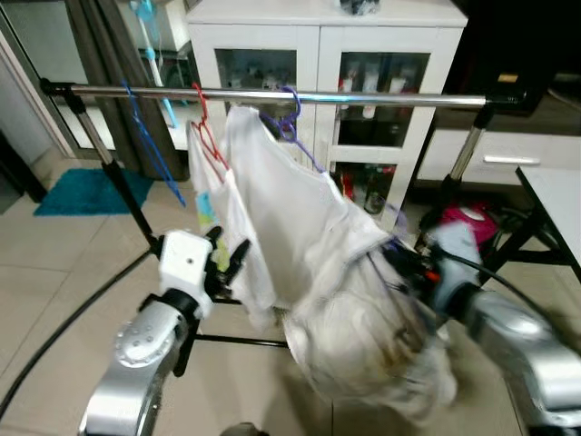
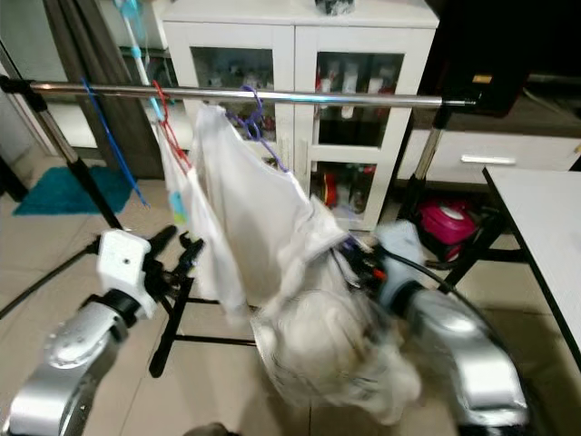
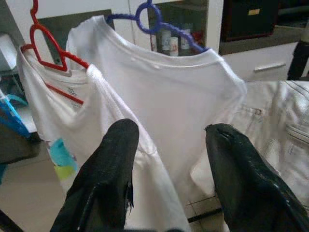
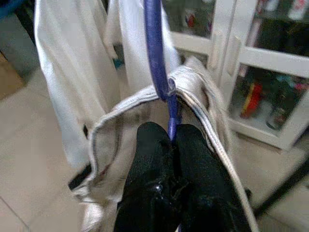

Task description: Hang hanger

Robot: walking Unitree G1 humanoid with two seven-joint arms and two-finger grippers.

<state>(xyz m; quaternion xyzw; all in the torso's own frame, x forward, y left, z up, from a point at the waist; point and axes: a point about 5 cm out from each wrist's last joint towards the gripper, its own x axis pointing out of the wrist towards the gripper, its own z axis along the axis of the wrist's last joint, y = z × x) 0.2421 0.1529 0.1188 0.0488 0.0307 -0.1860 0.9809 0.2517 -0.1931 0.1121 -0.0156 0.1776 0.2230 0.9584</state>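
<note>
Clamping purple hanger (image 4: 155,58): right pincer (image 4: 171,140); left pincer (image 3: 171,145) agape, empty.

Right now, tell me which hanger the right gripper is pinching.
The purple hanger, carrying cream bottoms. The right gripper is shut on its arm; the red hanger and blue hanger hang free further left.
</note>
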